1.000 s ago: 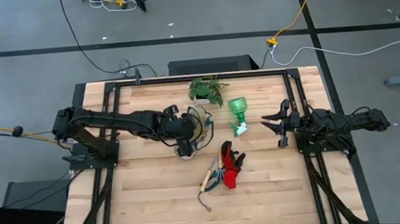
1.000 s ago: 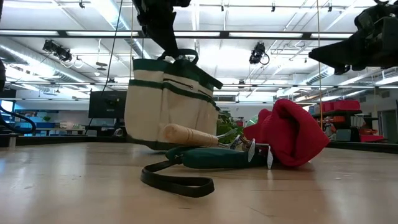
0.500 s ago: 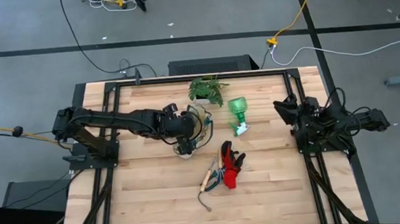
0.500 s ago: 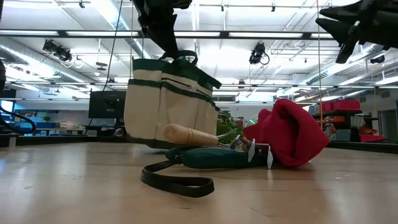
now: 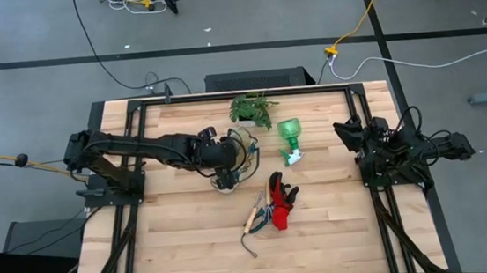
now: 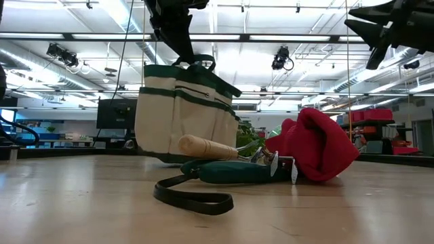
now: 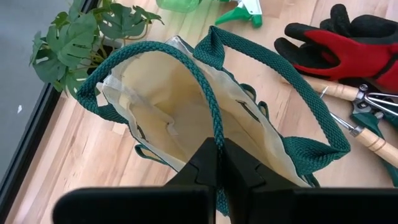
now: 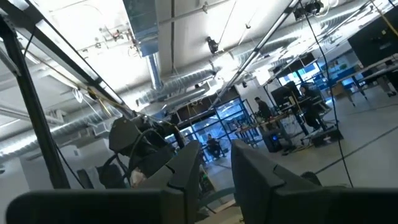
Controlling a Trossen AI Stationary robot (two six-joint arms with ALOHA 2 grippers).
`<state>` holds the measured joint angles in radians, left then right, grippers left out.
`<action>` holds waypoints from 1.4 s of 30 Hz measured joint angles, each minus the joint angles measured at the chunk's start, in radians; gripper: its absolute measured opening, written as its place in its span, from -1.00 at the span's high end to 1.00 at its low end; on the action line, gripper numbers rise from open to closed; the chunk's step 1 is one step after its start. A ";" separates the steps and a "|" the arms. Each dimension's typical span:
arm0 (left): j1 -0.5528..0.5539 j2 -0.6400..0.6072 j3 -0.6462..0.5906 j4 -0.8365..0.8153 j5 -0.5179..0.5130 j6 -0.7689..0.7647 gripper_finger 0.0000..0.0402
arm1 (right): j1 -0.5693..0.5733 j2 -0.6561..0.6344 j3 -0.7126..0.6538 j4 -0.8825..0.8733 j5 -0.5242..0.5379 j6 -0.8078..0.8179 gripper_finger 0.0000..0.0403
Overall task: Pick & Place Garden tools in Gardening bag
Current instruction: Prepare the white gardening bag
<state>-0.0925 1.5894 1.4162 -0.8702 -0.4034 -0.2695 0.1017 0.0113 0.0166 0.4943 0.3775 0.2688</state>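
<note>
The cream gardening bag (image 7: pixel 168 118) with green trim stands open at the table's middle, also seen as the bag (image 6: pixel 183 112) in the low view. My left gripper (image 7: pixel 217 149) is shut on one of its loop handles. A green spray bottle (image 5: pixel 289 137) lies to the bag's right. Red-and-black gloves (image 5: pixel 281 197) and a wooden-handled tool (image 5: pixel 255 215) lie nearer the table's front. My right gripper (image 8: pixel 214 149) is raised at the table's right edge, pointing upward, open and with nothing between its fingers. My left gripper pinches the braided green loop handle (image 7: pixel 214 124) between its two fingers, near the top of the loop. The fingers slant down from the table's left and lie across the strap. The bag hangs upright below them with its mouth open. Whether its base is on the table I cannot tell.
A leafy plant (image 5: pixel 253 109) in a white pot stands at the far edge behind the bag. Green-handled pruners with a dark strap (image 6: pixel 230 173) lie beside the gloves. Dark frame rails (image 5: pixel 360 108) run along the table's sides.
My right gripper has drawn back toward the table's right edge, risen and tipped upward while rolling; it has held still in the last half second.
</note>
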 joint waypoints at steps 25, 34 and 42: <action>0.000 0.000 0.000 0.004 0.004 -0.007 0.91 | 0.000 0.487 0.297 -0.101 -0.108 -0.115 0.54; 0.000 0.000 0.000 0.005 0.005 -0.008 0.95 | -0.021 0.875 0.595 -0.285 -0.106 -0.283 0.54; 0.000 0.000 0.000 0.004 0.005 -0.008 0.90 | -0.063 1.097 0.773 -0.444 -0.155 -0.380 0.54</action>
<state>-0.0925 1.5894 1.4158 -0.8661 -0.3988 -0.2771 0.0389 1.1083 0.7897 0.0507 0.2230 -0.1108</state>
